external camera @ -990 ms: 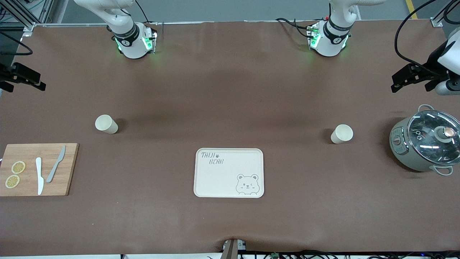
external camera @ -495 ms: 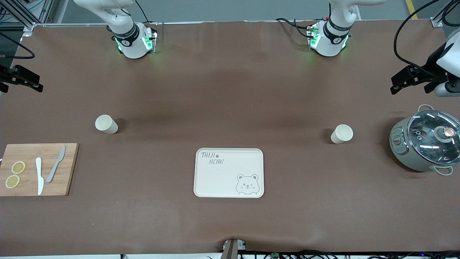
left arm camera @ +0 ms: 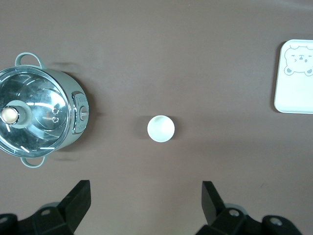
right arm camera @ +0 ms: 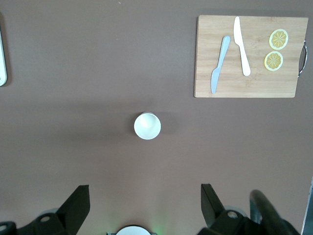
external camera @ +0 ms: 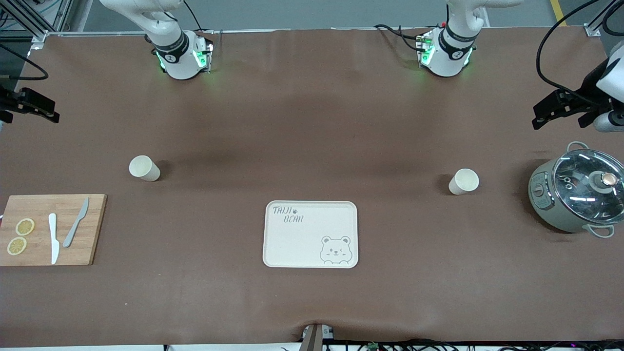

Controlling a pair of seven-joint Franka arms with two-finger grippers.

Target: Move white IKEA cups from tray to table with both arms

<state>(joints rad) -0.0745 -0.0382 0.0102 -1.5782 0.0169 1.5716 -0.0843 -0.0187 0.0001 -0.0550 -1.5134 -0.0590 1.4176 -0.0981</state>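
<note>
Two cream-white cups stand upright on the brown table. One cup [external camera: 144, 168] is toward the right arm's end and also shows in the right wrist view [right arm camera: 147, 126]. The other cup [external camera: 463, 181] is toward the left arm's end, beside the pot, and also shows in the left wrist view [left arm camera: 161, 129]. My right gripper [external camera: 41, 109] hangs high over its end of the table, open and empty [right arm camera: 145, 205]. My left gripper [external camera: 546, 113] hangs high over its end, above the pot's side, open and empty [left arm camera: 145, 203]. Neither gripper touches a cup.
A cream bear tray [external camera: 310, 234] lies mid-table, nearer the front camera than both cups. A wooden board [external camera: 48, 229] with two knives and lemon slices lies at the right arm's end. A grey-green pot [external camera: 577, 190] with a glass lid stands at the left arm's end.
Both grippers have shifted only slightly at the table's ends. The cups, tray, board and pot have not moved.
</note>
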